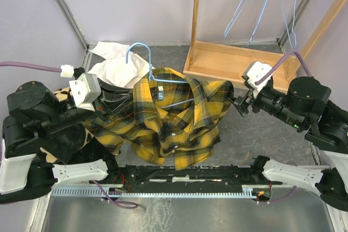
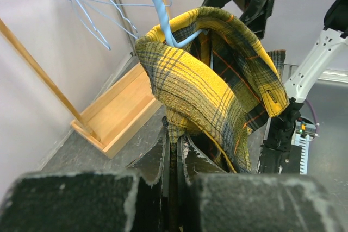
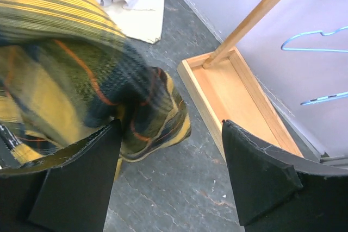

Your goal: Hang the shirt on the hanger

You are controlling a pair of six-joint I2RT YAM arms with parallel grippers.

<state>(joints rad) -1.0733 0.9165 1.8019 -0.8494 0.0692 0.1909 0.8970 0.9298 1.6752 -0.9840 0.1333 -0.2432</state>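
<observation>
Shirt [image 1: 168, 120] hangs bunched at mid-scene between the arms, collar toward the far side, with the hanger [image 1: 142, 58] inside its neck (hook projecting far-left). Left gripper [image 2: 175, 144] pressed together, pinching the shirt's edge. Right gripper [image 3: 171, 156] spread wide, holding nothing, plaid cloth just beside one finger

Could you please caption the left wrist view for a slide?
The left end effector pinches the plaid shirt, the blue hanger protruding from its collar.

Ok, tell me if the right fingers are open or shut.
Open: the right fingers stand wide apart with bare floor between them; part of the shirt shows between them too.
</observation>
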